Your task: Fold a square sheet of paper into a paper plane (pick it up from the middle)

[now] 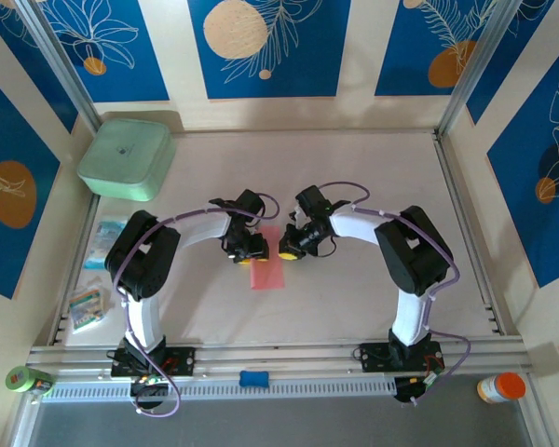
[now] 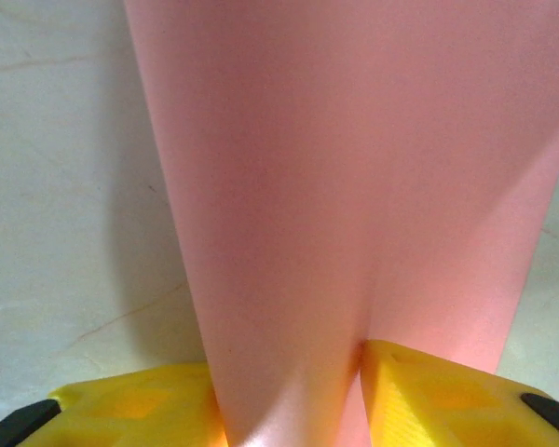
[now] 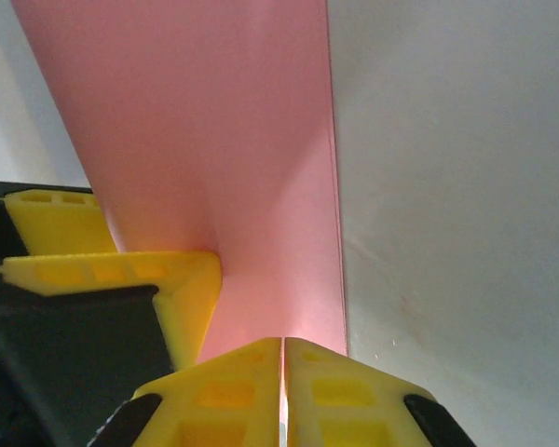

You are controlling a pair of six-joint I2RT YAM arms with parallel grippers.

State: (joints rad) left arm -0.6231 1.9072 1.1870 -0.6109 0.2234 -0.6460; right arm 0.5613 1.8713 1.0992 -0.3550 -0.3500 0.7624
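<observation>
At counter centre, between the two claws: pink paper sheet, folded to a narrow upright strip in the top view, with its lower part lying flat on the surface.

Left claw is at 10 o'clock of the strip, touching its left edge. On the left wrist camera the paper runs up from between the yellow fingers. Left claw is pinching the sheet, which bulges in a soft ridge and touches both inner faces.

Right claw is at 2 o'clock of the strip, at its right edge. On the right wrist camera this claw has its fingers pressed together with only a hairline seam between them. The paper reaches the fingertips; cannot tell whether any layer is caught in the seam. A finger of the left claw sits at 9 o'clock, against the sheet.

Outward from the paper:
- Mint-green square box at 10 o'clock, well apart, in the far left corner.
- Clear printed packets, one at 9 o'clock and one at 8 o'clock. Print too small to read.
- Near rail: green roll at 8 o'clock, small blue block at 6 o'clock, white jar with orange lid at 4 o'clock. No label legible.
</observation>
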